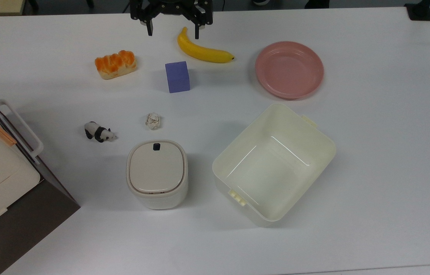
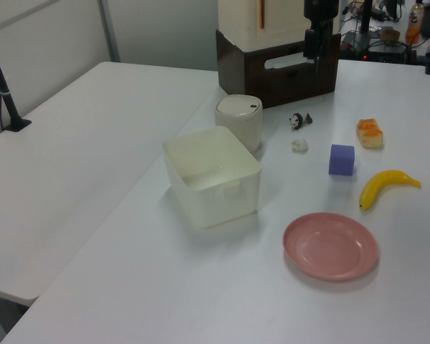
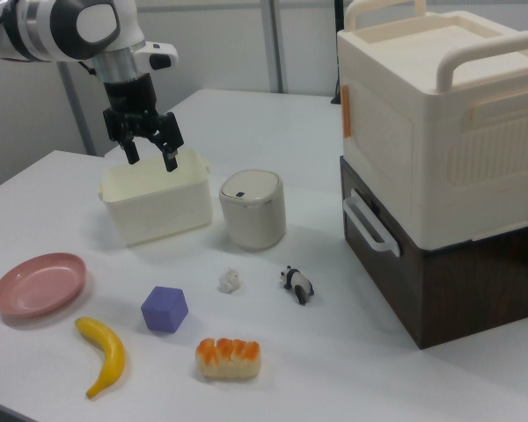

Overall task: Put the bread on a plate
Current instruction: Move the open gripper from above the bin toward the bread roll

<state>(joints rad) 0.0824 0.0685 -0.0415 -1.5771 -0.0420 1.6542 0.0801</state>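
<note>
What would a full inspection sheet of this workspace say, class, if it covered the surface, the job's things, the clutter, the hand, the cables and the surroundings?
Surface: white table, bare between the items.
Job's things: bread lying on the table; pink plate with nothing on it; purple block and banana lie between them in the top view.
Clutter: paper ball, panda figure, lidded bin, cream tub with nothing in it.
Hand: hand open, raised, holding nothing.
Cables: nothing seen on the table.
Surroundings: stacked cream and brown boxes at the table's edge.
</note>
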